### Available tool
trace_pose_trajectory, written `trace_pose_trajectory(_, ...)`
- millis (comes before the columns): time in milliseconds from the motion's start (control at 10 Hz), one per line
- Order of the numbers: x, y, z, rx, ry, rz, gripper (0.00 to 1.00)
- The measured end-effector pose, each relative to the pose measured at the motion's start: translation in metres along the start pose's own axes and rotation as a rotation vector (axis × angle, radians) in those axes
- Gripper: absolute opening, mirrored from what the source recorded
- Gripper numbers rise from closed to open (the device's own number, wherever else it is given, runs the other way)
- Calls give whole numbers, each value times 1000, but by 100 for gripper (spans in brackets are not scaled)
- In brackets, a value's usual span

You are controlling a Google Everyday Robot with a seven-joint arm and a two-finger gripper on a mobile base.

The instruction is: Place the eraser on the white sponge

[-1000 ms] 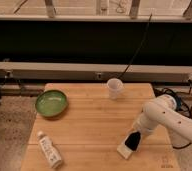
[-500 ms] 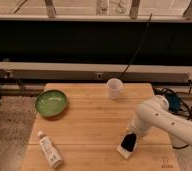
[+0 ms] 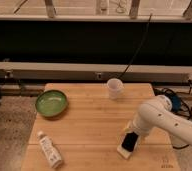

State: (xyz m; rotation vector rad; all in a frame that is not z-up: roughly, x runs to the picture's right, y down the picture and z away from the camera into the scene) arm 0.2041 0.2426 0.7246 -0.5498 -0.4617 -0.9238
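A black eraser (image 3: 130,141) lies on top of a white sponge (image 3: 122,150) near the front right of the wooden table (image 3: 89,125). My gripper (image 3: 131,130) hangs at the end of the white arm (image 3: 161,117) that reaches in from the right. It is directly over the eraser's far end and a little above it. The gripper's lower part merges with the dark eraser.
A green bowl (image 3: 51,103) sits at the table's left. A white cup (image 3: 115,88) stands at the back middle. A white bottle (image 3: 50,149) lies at the front left corner. Cables and a blue object (image 3: 175,102) lie on the floor to the right.
The gripper and the black eraser have moved a little left, from beside the white sponge to over it. The eraser now rests on the sponge. Bowl, cup and bottle have not moved.
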Motion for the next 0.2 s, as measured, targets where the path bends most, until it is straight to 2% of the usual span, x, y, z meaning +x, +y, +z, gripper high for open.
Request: trace_pose_trajectory(200,2,2,-7,9,8,11,80)
